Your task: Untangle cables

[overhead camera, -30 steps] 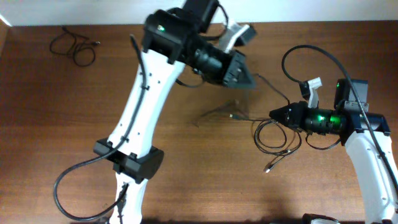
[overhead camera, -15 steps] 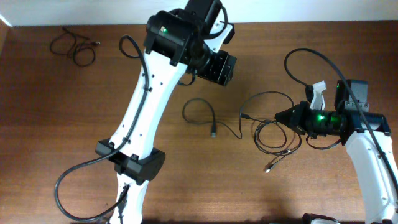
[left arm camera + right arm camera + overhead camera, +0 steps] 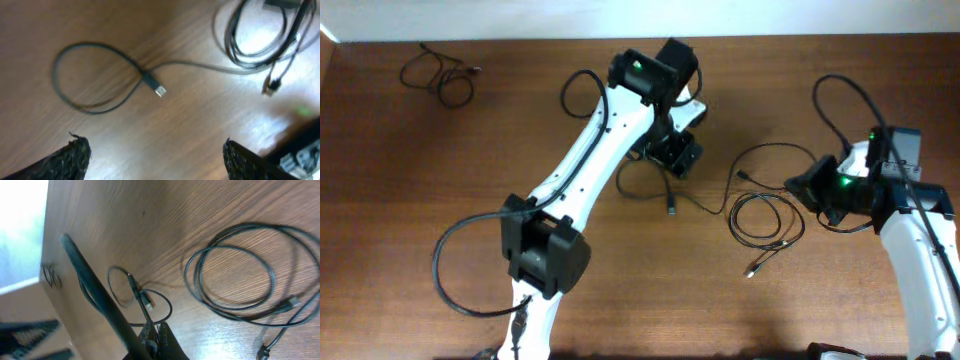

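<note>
Left claw (image 3: 155, 150): spread wide with nothing between the fingers, hanging above the bench (image 3: 420, 220) right over the looped cable (image 3: 148, 80)
Right claw (image 3: 156, 330): tips pressed together, pinching the arched cable (image 3: 770, 149) as far as I can see; a dark blurred strand runs straight out from between the tips in its own camera
Looped cable: lies flat on the wood near the middle of the bench, one open loop that crosses itself just behind its silver-tipped plug (image 3: 159, 91)
Onward run: from that crossing the strand trails off toward the right side and curves past the coiled cable (image 3: 231, 45) up to the right claw
Coiled cable: a few rounds stacked into a flat ring on the bench, just in front of the right claw and well apart from the left claw
Small plug (image 3: 752, 270): a loose end lying on the wood just beside the ring, on the side nearer the robot
Arched cable: rises off the bench in a curve from the right claw, its free end pointing toward the left arm (image 3: 590, 160)
Far cable (image 3: 438, 72): a small tangle by itself at the far left corner, well apart from both claws
Knots: whether the ring and the loop are one cord or two I cannot tell from here
</note>
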`<state>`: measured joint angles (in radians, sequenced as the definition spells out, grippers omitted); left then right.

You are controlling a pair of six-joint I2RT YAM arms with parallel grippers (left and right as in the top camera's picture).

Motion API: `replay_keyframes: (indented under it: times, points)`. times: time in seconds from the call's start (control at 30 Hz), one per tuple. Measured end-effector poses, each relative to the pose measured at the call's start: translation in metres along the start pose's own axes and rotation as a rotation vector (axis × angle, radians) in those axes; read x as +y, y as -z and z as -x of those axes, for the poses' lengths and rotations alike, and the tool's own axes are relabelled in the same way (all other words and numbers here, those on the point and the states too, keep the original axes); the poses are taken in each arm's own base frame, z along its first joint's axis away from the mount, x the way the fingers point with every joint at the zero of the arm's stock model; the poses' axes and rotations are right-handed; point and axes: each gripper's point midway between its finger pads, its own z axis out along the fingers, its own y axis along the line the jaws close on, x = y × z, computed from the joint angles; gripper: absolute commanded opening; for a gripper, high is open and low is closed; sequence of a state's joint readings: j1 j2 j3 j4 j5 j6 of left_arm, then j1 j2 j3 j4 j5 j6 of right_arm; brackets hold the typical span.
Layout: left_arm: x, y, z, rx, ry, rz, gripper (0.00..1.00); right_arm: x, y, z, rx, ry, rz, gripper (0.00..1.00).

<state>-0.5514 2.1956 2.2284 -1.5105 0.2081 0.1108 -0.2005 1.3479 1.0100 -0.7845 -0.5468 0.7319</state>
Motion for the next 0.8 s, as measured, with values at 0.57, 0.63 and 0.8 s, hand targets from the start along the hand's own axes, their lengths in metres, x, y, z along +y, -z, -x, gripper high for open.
replay_keyframes:
  times: [0.57,0.63,0.8]
  points:
    - [-0.067,-0.099,0.032,-0.158,-0.544,-0.120,0.76,-0.010,0.005,0.007,-0.022,-0.091,-0.022,0.04]
    - [-0.074,-0.101,0.030,-0.154,-0.584,-0.121,0.76,-0.010,0.005,0.007,-0.021,-0.092,-0.022,0.04]
    - [-0.093,-0.108,0.023,-0.135,-0.656,-0.131,0.76,-0.011,0.005,0.007,-0.023,-0.092,-0.025,0.04]
